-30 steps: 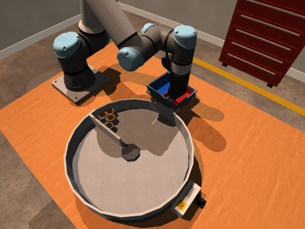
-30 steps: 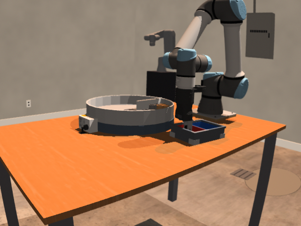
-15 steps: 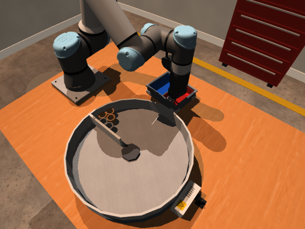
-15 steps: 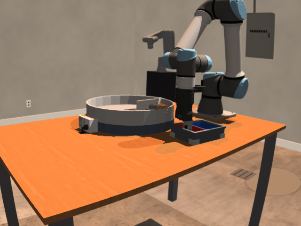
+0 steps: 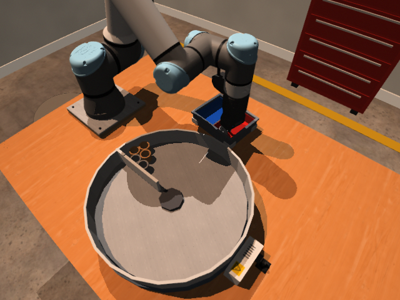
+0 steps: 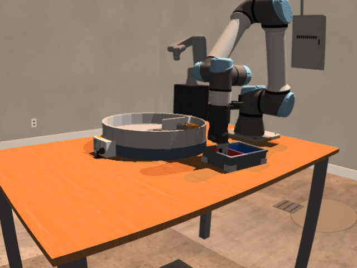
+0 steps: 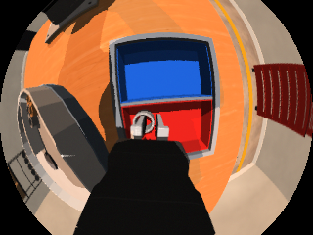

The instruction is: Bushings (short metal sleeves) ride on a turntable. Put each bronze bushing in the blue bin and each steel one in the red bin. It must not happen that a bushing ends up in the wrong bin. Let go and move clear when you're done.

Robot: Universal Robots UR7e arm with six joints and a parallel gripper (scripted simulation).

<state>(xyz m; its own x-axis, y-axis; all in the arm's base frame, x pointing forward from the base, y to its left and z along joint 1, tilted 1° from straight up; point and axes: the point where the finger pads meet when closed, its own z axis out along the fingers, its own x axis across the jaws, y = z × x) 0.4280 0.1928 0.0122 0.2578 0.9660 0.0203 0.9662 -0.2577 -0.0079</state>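
Pincer (image 7: 149, 132) hangs vertical over the divided tray, fingertips down inside the red bin (image 7: 190, 124), on the side next to the turntable (image 5: 89, 206). The blue bin (image 7: 166, 78) lies beyond the divider.

A grey ring, judged a steel bushing (image 7: 147, 114), shows looped around the left finger in the wrist view. The jaws stand partly apart, wider than the ring needs, so I read the pincer as open but the bushing as not yet free in the red bin. The low release height will probably keep it from bouncing out.

The remaining bushings (image 5: 142, 153) are bunched against the radial fence (image 5: 140, 169), near the rim. Bronze rings are plain; the darker ones I cannot sort by metal.

The tray sits on the table (image 5: 322, 194) beside the rim, which makes for short transfers.
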